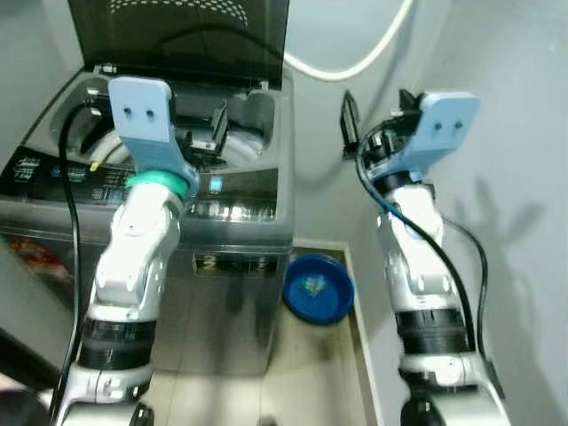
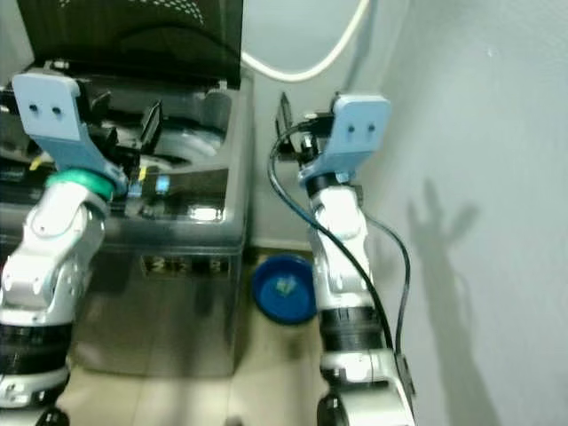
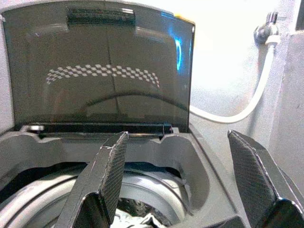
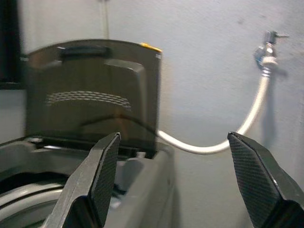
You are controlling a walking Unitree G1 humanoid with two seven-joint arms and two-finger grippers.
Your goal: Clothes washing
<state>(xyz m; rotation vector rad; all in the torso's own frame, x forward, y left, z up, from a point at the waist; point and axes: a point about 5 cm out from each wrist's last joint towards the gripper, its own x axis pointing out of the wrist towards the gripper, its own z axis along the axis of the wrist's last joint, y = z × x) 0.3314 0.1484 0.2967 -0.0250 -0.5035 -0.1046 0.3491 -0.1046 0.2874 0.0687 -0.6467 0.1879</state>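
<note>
1. Left eye view: a grey top-loading washing machine (image 1: 222, 222) stands with its dark tinted lid (image 1: 177, 31) raised upright at the back, so the drum opening (image 1: 209, 151) lies uncovered.
2. The left gripper (image 1: 202, 133) hangs over that opening, its fingers (image 3: 107, 178) spread wide and holding nothing.
3. The right gripper (image 1: 353, 124) is raised beside the machine's right edge, near the grey wall (image 1: 497, 133); its fingers (image 4: 97, 183) are also set wide apart and hold nothing.
4. Below the right gripper, a blue basin (image 1: 318, 287) sits on the tiled floor (image 1: 302, 373), just beside the machine's front corner and between machine and wall.
5. A white hose (image 1: 355, 62) loops across the wall beyond both pairs of fingers; a black cable (image 1: 71, 222) trails along the left arm and another along the right arm.
6. Left wrist view: between the fingers, deep in the drum, a small pale bit of crumpled cloth (image 3: 142, 221) shows at the lower edge; I cannot tell more of it. The lid bears a checkered arc pattern.
7. Right wrist view: a metal tap (image 4: 267, 47) on the wall feeds the hose, beyond the right-hand finger; the lid carries a small yellow tag (image 4: 151, 47) at its top corner.
8. The head views show the control panel (image 1: 89, 177) along the machine's front, behind the left wrist.
</note>
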